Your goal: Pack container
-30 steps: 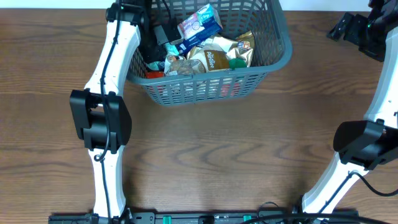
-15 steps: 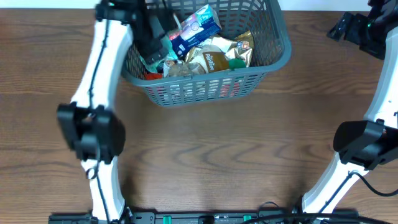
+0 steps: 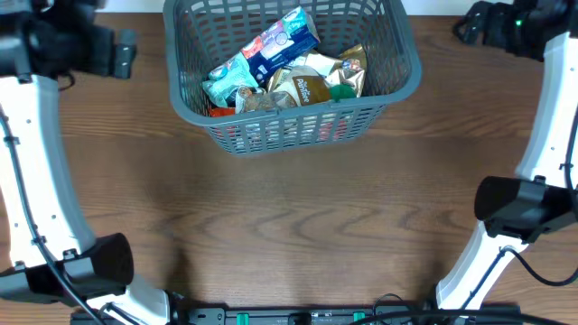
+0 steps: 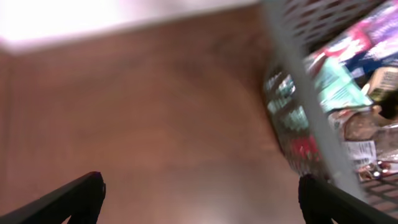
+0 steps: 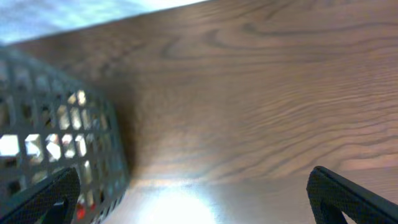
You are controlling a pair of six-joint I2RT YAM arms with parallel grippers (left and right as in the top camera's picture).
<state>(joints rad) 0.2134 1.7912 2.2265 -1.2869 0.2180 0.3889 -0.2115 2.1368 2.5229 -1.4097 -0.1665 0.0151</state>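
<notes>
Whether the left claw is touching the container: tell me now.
Apart. The overhead view shows bare table between the left claw and the container; in the left wrist view the open claw stands clear of its lattice wall.

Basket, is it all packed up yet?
Looks about done: packets already lie piled inside the container. Nothing is in hand: the left gripper and right gripper are open and empty, outside it. No loose packets show on the table, so little seems left.

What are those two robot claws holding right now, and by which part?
Nothing. The left gripper and the right gripper are both open and empty; the packets lie in the container.
</notes>
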